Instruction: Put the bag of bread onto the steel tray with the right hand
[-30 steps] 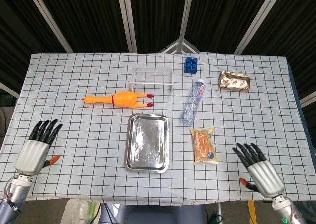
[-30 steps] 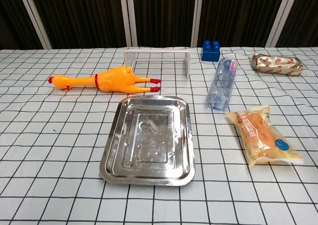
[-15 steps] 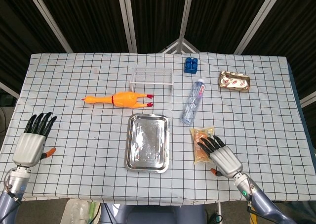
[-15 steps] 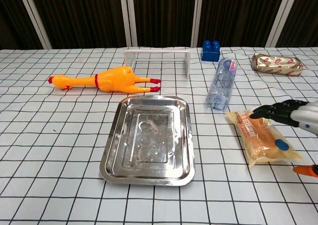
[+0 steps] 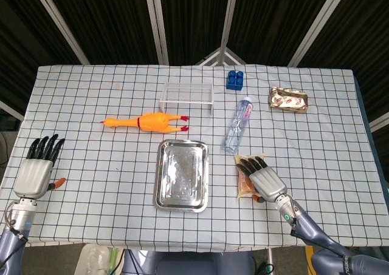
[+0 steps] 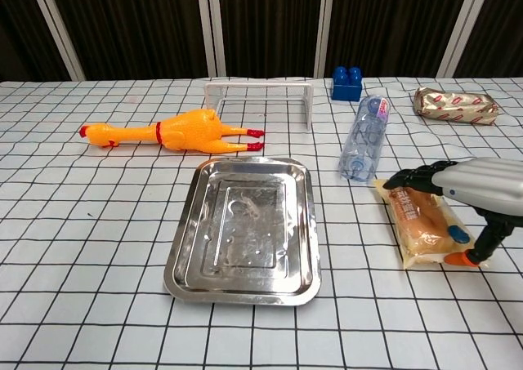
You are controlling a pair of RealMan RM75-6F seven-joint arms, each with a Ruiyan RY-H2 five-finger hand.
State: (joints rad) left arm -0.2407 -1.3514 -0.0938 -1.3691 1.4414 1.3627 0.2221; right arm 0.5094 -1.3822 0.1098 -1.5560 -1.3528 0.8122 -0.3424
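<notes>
The bread bag (image 6: pixel 426 225) lies flat on the table, just right of the tray (image 6: pixel 304 223) and below the base of the bottle (image 6: pixel 365 146). It is not on the tray.

The right hand (image 6: pixel 466 192) hovers over the bag with fingers extended and spread across its top; the thumb hangs down at the bag's outer edge. It holds nothing. Contact with the film cannot be confirmed from either view.

The left hand (image 5: pixel 36 169) is flat and spread near the table's left edge, well apart from the work.

Handling, as a judgement:
- The bag is probably light and soft; the bread inside compresses easily.
- The film is likely slippery and will crinkle.
- The bag will likely sag if lifted by one end.

Recommended hold: grasp across the middle of the long sides, thumb opposing the fingers, with light pressure only.
</notes>
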